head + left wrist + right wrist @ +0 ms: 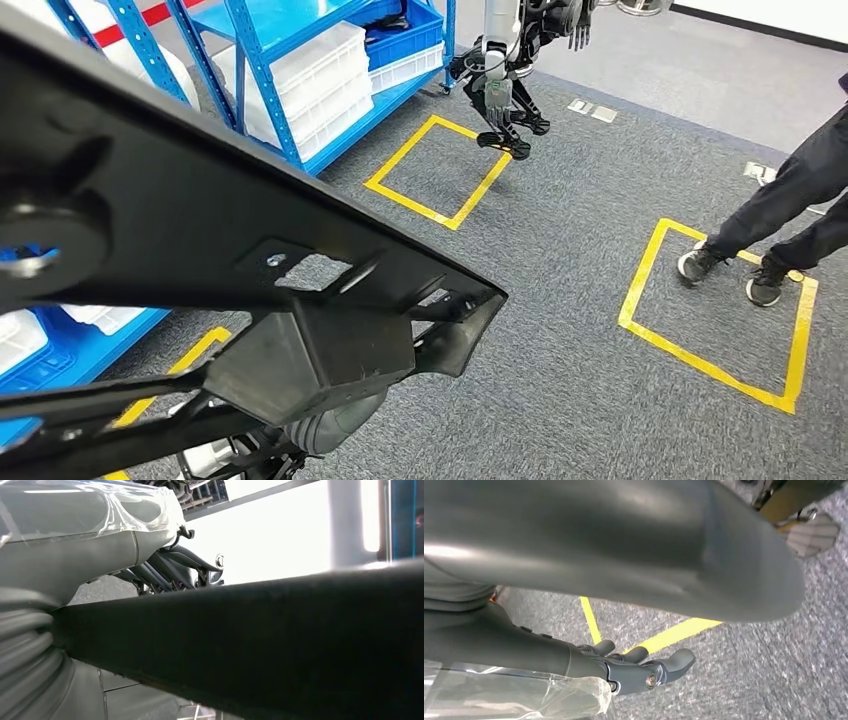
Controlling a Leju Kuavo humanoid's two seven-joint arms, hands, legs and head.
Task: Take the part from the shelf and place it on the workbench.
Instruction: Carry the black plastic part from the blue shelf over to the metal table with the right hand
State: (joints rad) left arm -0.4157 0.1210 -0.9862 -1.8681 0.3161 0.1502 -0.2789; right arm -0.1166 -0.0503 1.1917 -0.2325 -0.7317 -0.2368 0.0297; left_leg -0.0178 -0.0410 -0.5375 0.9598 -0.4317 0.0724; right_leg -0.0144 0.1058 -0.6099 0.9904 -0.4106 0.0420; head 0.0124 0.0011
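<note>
- Although we look for brands or labels, we find no writing we can read on the part, the bins or the floor.
- We see our left hand (165, 572) in the left wrist view, its dark fingers (175, 565) reaching along the far side of a broad black bar of the part (280, 640); whether they clamp it we cannot tell.
- We see our right hand (639, 667) in the right wrist view, fingers nearly straight under a smooth dark curved body; whether it touches or holds anything we cannot tell.
- We find the black part (250, 260) close under the head camera, above the grey carpet (580, 330).
- Its long axis runs from upper left to lower right in the head view, its blunt end pointing away from the blue shelf (290, 90) toward the yellow floor squares (440, 170).
- White bins (320, 80) sit on the shelf.
- Another robot (505, 70) stands at the far edge of the farther square.
- A person's legs (790, 210) stand at the other square (720, 310).
</note>
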